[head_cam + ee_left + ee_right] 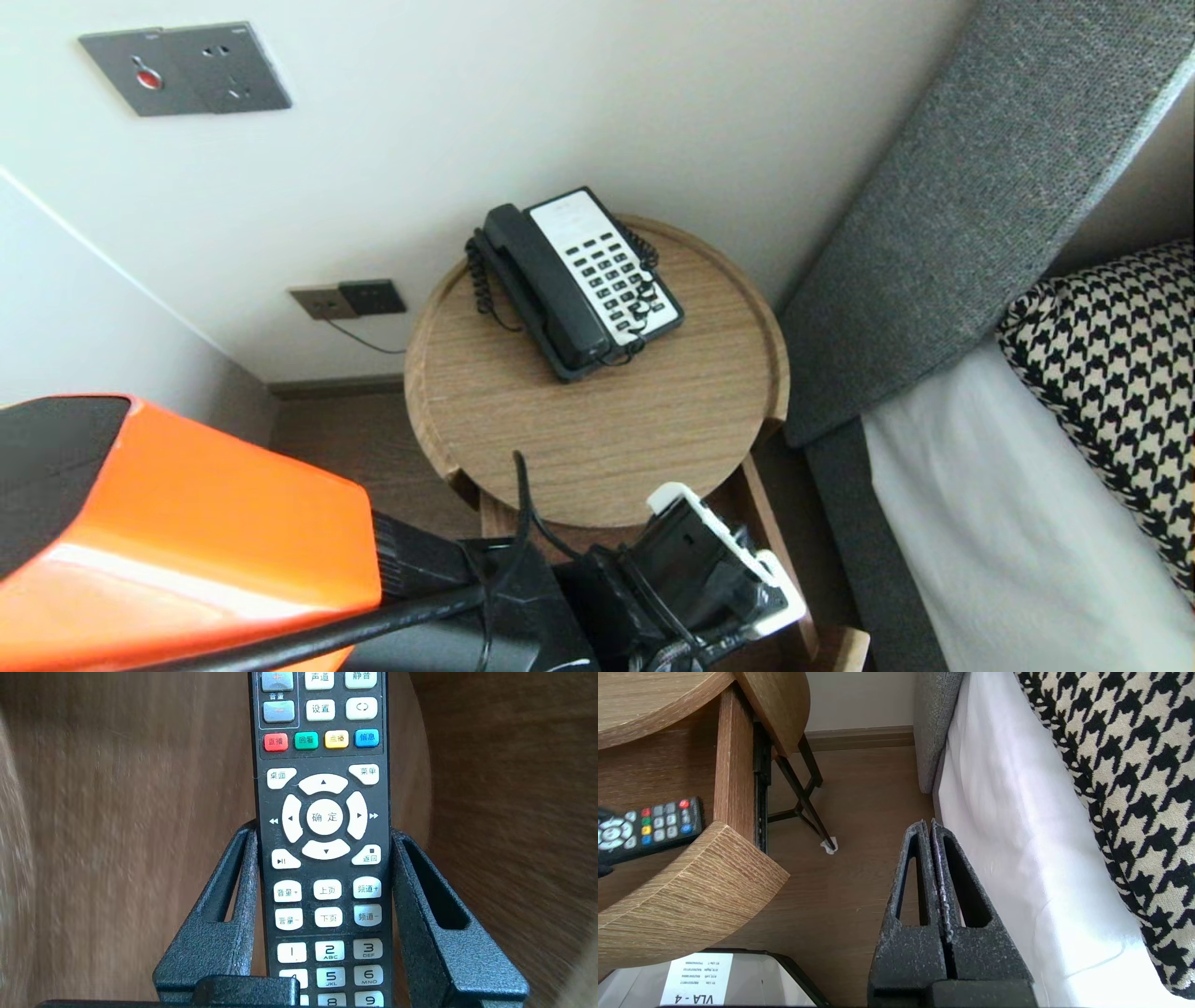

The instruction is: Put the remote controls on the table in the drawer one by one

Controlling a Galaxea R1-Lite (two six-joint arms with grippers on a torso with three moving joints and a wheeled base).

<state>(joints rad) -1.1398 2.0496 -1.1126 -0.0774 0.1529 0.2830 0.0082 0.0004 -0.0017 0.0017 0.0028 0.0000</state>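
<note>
**Bedside corner, left hand at the open drawer**

On your right lies the bed [1008, 523] with a houndstooth pillow [1120, 373], against the grey headboard [980, 187]. Beside it stands the round wooden counter [597, 439], with a black telephone [579, 280] near its far edge. The counter's top overhangs the open drawer [733, 765]. There your left hand [323, 830] pinches the remote [327, 891] by its long edges. Your right hand [928, 825], fingers pressed together, hangs over the floor [859, 788] beside the bed.
</note>
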